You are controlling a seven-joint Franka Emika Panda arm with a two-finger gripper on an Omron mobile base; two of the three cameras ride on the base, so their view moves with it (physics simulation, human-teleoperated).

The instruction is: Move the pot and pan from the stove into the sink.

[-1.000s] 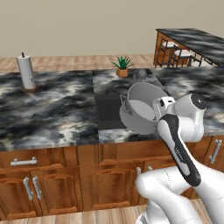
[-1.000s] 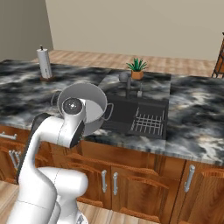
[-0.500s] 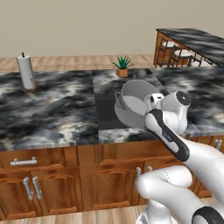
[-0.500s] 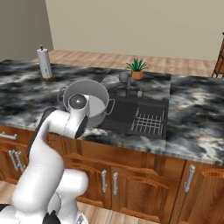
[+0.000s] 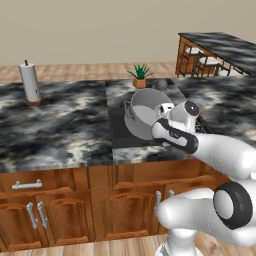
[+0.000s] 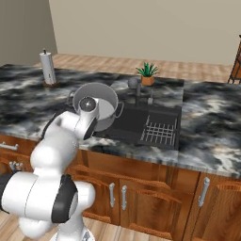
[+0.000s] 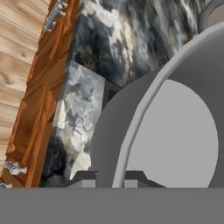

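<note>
Silver-grey metal, the cylindrical stockpot (image 5: 145, 119) hangs tilted above the dark rectangular sink basin (image 6: 141, 124), over its left part as seen from the right base view. We find our two-finger gripper (image 7: 110, 177) clamped on the pot's rim, one dark fingertip (image 7: 85, 177) outside the wall and the other inside against the pale interior. A wire rack (image 6: 159, 132) lies in the basin's right part. The black-and-white marbled counter (image 5: 60, 130) surrounds the sink, with a small potted plant (image 6: 148, 74) behind it and a paper towel roll (image 5: 30, 83) at far left.

Base views flank the sink (image 6: 141, 124); hand view close above.
</note>
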